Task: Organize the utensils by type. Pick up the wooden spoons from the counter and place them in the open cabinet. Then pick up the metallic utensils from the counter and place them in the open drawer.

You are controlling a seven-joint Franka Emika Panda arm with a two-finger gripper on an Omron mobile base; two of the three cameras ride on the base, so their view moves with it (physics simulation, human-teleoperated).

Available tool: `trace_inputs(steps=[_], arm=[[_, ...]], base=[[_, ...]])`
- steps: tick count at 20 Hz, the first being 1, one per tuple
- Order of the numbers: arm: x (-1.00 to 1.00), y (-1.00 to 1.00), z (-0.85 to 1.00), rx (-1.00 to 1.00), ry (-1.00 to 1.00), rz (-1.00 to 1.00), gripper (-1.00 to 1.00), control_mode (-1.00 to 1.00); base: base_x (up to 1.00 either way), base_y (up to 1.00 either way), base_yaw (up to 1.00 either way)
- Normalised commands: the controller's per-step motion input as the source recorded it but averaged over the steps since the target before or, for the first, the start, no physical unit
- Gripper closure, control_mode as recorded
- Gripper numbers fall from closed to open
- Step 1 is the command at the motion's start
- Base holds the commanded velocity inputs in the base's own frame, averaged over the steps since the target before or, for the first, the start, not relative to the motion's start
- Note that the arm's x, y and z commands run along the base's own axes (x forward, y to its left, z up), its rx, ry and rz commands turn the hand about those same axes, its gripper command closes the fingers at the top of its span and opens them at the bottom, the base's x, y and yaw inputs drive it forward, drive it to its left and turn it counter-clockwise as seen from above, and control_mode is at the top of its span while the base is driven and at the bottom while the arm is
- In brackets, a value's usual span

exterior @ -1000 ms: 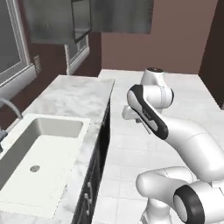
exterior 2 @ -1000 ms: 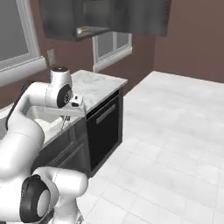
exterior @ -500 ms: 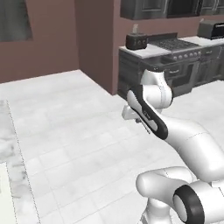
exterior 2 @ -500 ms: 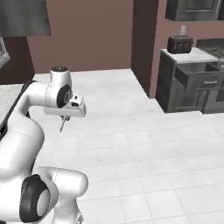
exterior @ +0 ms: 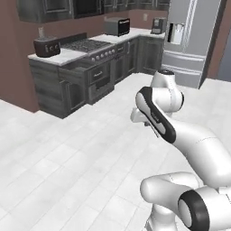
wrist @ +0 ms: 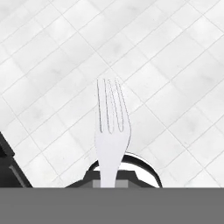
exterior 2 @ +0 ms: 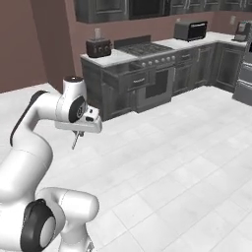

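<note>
Glossy white arm (exterior: 194,140), dark joints

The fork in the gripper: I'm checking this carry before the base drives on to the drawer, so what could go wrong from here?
1. The gripper is shut on the fork at its handle end alone, so a jolt might swing it or shake it loose.
2. The fork hangs over bare floor tiles, so a slip would likely leave it on the floor.
3. The open drawer lies across the room, leaving a long carry.
</note>
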Motion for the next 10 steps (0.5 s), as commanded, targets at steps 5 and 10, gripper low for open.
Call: trace_inputs(steps=[5, 10], arm=[[0.00, 0.00, 0.00, 0.00, 0.00, 0.00, 1.00, 1.00], [0.00, 0.00, 0.00, 0.00, 0.00, 0.00, 1.00, 1.00]], base=[[0.98, 0.41, -0.36], [1.00, 0.49, -0.33]])
